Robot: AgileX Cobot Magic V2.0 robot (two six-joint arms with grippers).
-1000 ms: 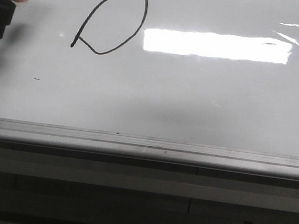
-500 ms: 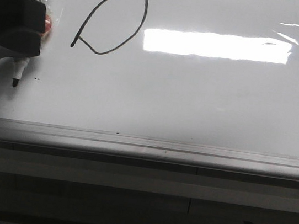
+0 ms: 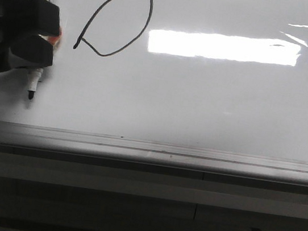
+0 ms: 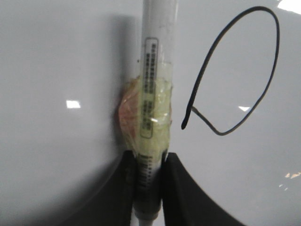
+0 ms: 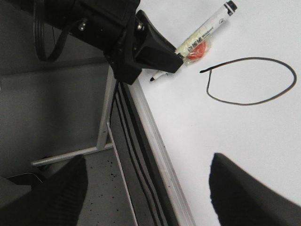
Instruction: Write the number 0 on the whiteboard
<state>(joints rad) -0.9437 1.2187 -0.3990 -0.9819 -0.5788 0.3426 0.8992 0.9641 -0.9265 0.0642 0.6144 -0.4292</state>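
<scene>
white and shiny, the whiteboard fills most of the front view, with a bright patch of light on it and a grey metal strip along its near edge.

the number 0 is drawn in thin black line on the far left part of the board. it is a leaning egg shape. its long way runs from a pointy corner with a short tail, low on the left, up to a round end, high on the right. the loop looks joined up, so the writing seems done.

the left gripper sits just to the left of the loop, near that pointy corner but not touching the line. its two black fingers are pressed tight on a marker, which has yellow tape and something red stuck to it. the marker stands almost straight up and down in the front view, cap end far, black tip near. the tip looks like it is at or just above the board; i cannot tell if it touches.

the right gripper shows only as two dark fingers, wide apart, holding nothing, well away from the loop. the left arm is much the nearer one.

if more line were needed, the tip would have to go right and a little farther away.
</scene>
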